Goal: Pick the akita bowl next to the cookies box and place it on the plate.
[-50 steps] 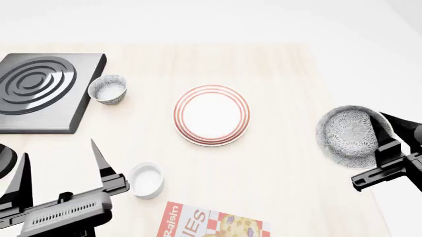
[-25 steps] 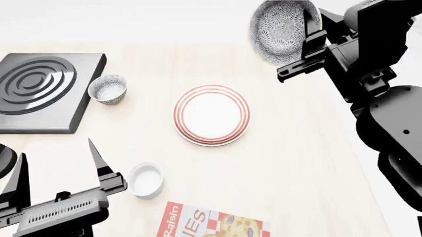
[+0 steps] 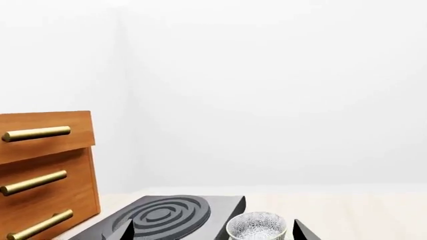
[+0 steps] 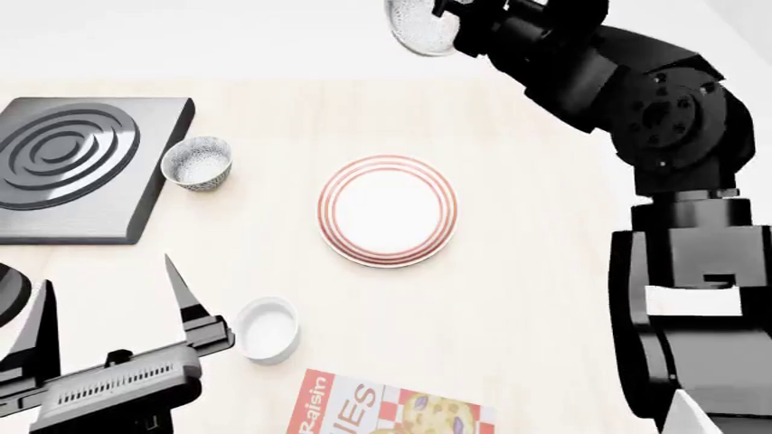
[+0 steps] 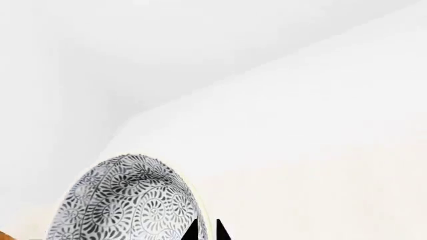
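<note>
Pale wood tabletop (image 4: 531, 271) under white walls is my whole scene. My right gripper (image 5: 207, 231) is clamped on the rim of the akita bowl (image 4: 422, 25), lifted high at the table's far edge and tipped on its side, beyond the plate (image 4: 388, 211). My left gripper (image 4: 108, 298) hangs with jaws spread, holding nothing, near a white ramekin (image 4: 268, 329). I read "IES" on the cookies box (image 4: 386, 409). A twin bowl (image 4: 198, 163) sits upright beside the stove (image 4: 75, 163).
</note>
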Controlling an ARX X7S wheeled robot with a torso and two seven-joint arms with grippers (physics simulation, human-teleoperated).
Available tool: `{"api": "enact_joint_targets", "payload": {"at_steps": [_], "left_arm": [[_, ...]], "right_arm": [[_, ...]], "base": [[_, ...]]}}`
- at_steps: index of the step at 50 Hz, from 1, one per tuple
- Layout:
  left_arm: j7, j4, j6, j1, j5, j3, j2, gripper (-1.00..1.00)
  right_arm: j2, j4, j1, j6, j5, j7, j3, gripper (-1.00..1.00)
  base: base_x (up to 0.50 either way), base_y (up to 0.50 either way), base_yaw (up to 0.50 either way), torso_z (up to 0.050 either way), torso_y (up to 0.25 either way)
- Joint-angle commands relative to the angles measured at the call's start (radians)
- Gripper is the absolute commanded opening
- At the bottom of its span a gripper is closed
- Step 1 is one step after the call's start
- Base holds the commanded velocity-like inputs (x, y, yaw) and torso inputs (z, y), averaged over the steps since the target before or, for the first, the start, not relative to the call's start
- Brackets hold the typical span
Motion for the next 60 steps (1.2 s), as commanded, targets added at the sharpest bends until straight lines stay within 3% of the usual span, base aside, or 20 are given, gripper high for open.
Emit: {"api": "enact_joint_targets", "payload": {"at_steps": [1,8,25,60], "left_arm": [[0.023,-0.01,0.017,0.001,0.009,-0.018,0.016,1.0],[0.023,-0.028,0.026,-0.003,0.013,-0.009,0.018,1.0],[0.019,-0.031,0.038,-0.001,0.006,-0.008,0.013,1.0],[0.012,-0.02,0.026,0.001,0.003,-0.002,0.006,1.0]], "right_arm": [[-0.106,0.334,0.069,-0.044,0.074,0.011,0.168,-1.0],[-0.122,0.472,0.027,-0.064,0.06,-0.031,0.149,-1.0],[-0.148,0.247,-0.153,-0.034,0.154,-0.026,-0.045,-1.0],[-0.132,0.356,-0.158,-0.183,0.128,-0.104,-0.198,-1.0]], "base": [[0.0,0.0,0.0,0.0,0.0],[0.0,0.0,0.0,0.0,0.0],[0.0,0.0,0.0,0.0,0.0],[0.0,0.0,0.0,0.0,0.0]]}}
